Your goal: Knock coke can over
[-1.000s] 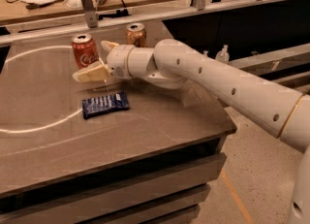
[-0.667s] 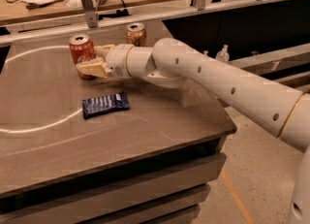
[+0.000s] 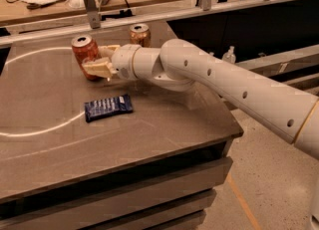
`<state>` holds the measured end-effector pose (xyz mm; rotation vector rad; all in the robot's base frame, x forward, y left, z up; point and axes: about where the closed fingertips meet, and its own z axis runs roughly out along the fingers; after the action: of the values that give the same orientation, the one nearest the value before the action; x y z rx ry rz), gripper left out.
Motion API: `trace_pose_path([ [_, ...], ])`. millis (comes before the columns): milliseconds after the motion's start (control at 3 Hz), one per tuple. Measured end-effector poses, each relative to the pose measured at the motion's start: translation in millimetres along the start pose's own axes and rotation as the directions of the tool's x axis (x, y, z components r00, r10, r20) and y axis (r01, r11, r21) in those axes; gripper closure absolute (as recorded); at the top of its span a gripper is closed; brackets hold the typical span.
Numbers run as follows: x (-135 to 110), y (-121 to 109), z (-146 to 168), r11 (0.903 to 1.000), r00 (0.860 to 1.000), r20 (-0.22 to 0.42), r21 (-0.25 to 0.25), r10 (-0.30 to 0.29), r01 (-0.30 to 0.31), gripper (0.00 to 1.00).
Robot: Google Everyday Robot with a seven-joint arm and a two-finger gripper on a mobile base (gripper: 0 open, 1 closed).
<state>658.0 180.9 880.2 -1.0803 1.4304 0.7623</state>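
Observation:
The coke can (image 3: pixel 83 56), red-orange with a silver top, stands at the back left of the table and leans slightly to the left. My gripper (image 3: pixel 101 58) is right beside it on its right. Its cream fingers (image 3: pixel 97 68) are closed around the can, holding it. The white arm reaches in from the right across the table.
A gold-brown can (image 3: pixel 140 34) stands upright just behind my wrist. A dark blue snack packet (image 3: pixel 108 107) lies flat in front of the gripper. The table (image 3: pixel 149 139) bears a white curved line; its right edge drops to the floor. A cluttered bench with a rail runs behind.
My gripper has closed around the can and moved slightly up. The can's top has shifted a little to the left.

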Motion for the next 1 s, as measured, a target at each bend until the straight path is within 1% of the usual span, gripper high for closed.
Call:
trace_pose_path([
  [333, -30, 1, -24, 0.9926, 0.993, 0.007, -0.026, -0.119, 0.119, 1.0],
  [667, -54, 18, -38, 0.9564, 0.964, 0.022, -0.123, -0.264, 0.265, 1.0],
  [1000, -74, 43, -46, 0.8313, 0.858, 0.058, -0.224, -0.51, 0.509, 1.0],
])
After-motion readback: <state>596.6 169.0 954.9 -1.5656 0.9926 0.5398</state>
